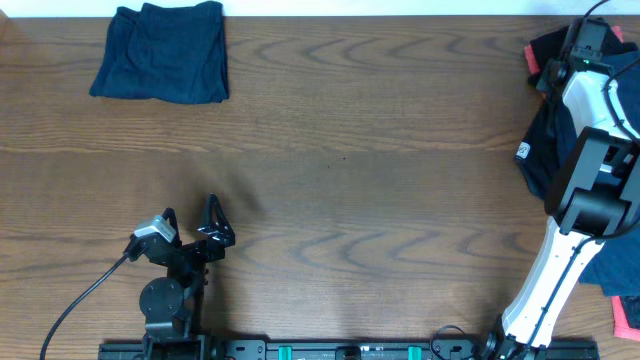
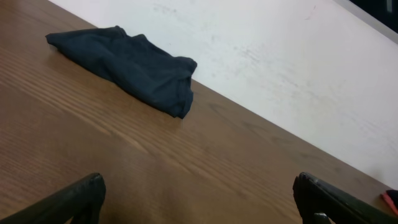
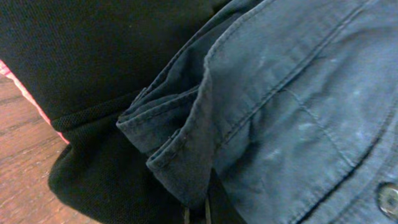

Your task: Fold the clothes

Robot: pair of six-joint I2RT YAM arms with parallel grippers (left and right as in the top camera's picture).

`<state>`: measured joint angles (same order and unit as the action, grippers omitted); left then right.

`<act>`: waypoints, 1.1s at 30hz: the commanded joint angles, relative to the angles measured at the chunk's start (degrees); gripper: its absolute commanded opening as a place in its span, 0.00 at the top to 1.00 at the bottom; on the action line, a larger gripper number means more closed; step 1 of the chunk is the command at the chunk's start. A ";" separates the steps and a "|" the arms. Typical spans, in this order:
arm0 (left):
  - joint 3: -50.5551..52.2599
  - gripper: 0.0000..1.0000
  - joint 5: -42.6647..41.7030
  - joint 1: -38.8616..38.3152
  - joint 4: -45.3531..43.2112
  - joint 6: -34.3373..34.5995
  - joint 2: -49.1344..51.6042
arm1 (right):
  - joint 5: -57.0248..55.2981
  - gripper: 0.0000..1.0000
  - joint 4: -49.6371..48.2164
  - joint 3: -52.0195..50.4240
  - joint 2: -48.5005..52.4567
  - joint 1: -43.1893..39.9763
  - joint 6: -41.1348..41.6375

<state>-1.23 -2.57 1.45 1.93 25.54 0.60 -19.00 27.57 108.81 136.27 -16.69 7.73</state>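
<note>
A folded dark blue garment (image 1: 165,50) lies at the table's far left; it also shows in the left wrist view (image 2: 130,65). My left gripper (image 1: 195,225) is open and empty near the front left, its fingers (image 2: 199,199) spread wide over bare wood. My right gripper (image 1: 582,38) is at the far right over a pile of clothes (image 1: 540,150). In the right wrist view its fingers (image 3: 198,214) are pinched together on a folded edge of a blue denim garment (image 3: 292,93), which lies on black cloth (image 3: 81,56) with a pink trim.
The wooden table (image 1: 350,180) spans the view. The pile on the right holds black and dark cloth with a white label (image 1: 523,152). A pink item (image 1: 626,318) lies at the front right corner. A white wall (image 2: 280,56) stands behind the table.
</note>
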 commanded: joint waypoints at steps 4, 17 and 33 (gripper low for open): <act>1.01 0.02 1.14 0.24 2.08 0.07 -0.33 | -3.72 0.99 2.51 1.11 -5.92 -0.50 1.46; 1.01 0.02 1.14 0.24 2.08 0.07 -0.33 | -3.69 0.99 5.22 1.11 -9.31 -0.50 2.95; 1.01 0.02 1.14 0.24 2.08 0.07 -0.33 | -0.92 0.96 6.23 1.11 -9.31 -0.52 2.93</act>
<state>-1.23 -2.59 1.45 1.91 25.54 0.60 -20.14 33.45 108.81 129.27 -17.04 10.02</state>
